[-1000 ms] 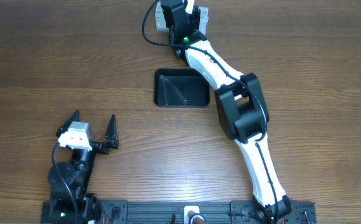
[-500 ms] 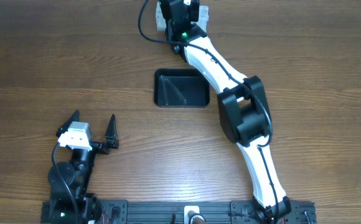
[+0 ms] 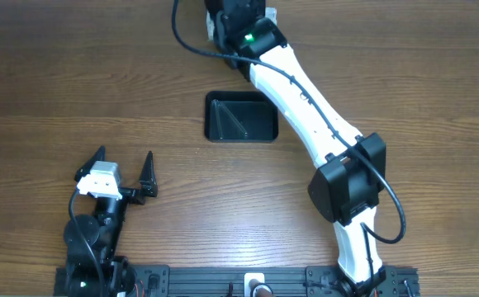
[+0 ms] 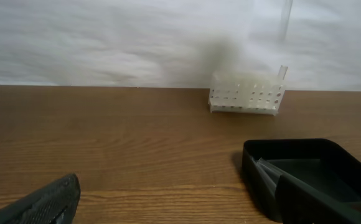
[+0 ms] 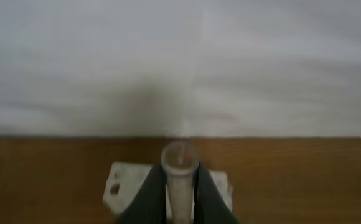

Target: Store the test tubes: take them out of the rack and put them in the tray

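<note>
**Above the rack, a tube comes free**

Over the rack (image 4: 246, 93) the right gripper (image 5: 179, 186) has risen within the last second. Its arm now stretches farther out, and the fingers are clamped on a tube (image 5: 179, 158) that hangs upright. In the left wrist view the tube's lower end sits above the rack top, so we judge the pull-out done. What remains for this tube is the carry to the tray (image 3: 207, 115), which lies near the rack on the side towards the arm bases.

The left gripper (image 3: 125, 157) has not moved. It rests beyond the tray, well apart from the rack, with its fingers spread and empty.

We count one rack, one tray and two arms. One tube is in the grip and one more (image 4: 283, 70) stands at the rack's end. At least two appear to lie in the tray, though we cannot count those surely.
</note>
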